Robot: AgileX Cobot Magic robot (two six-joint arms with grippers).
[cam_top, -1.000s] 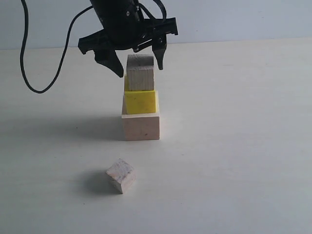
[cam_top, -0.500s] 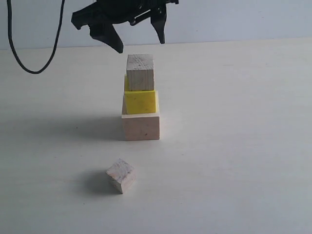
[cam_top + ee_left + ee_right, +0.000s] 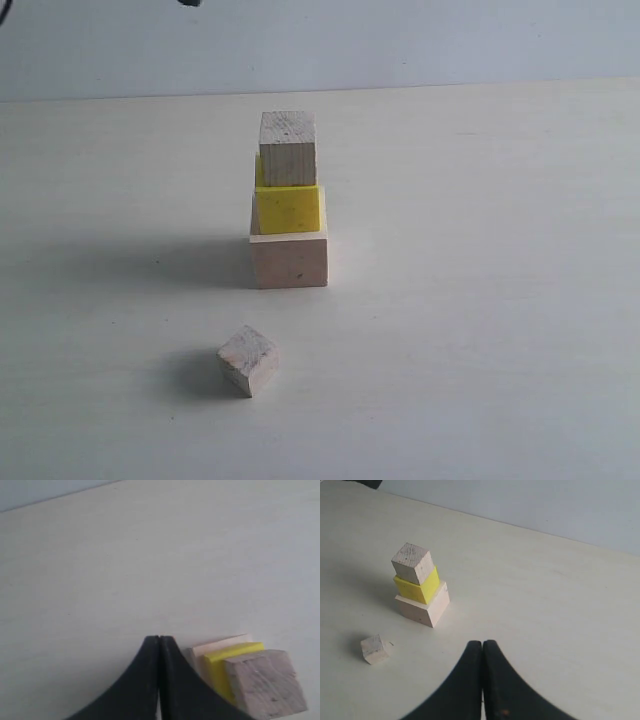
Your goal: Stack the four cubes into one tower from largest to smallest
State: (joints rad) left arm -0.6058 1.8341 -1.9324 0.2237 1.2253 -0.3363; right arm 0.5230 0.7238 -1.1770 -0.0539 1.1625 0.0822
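Black fingers on the left hand are pressed flat together, tip against tip, and they grip nothing. Well below those tips, and off to one side, is the top of the tower. Its highest piece is a small pale wooden cube with a greyish grainy face, seen from above. Under it a bright yellow cube peeks out, and under that shows an edge of the large pale wooden cube.

Over to the right hand: same story, dark fingers shut on each other, holding nothing. It hangs well back from the blocks, with bare pale table between its tips and the tower. From here the column reads clearly: large wooden block flat on the table, yellow block on top, small wooden block on the yellow one, each narrower than the one beneath. That makes three cubes high.

Farther out, off to one side of the tower and apart from it, the second small pale wooden cube lies alone on the table. One corner is turned toward the exterior camera and its shadow falls beside it. Neither hand is touching any cube.
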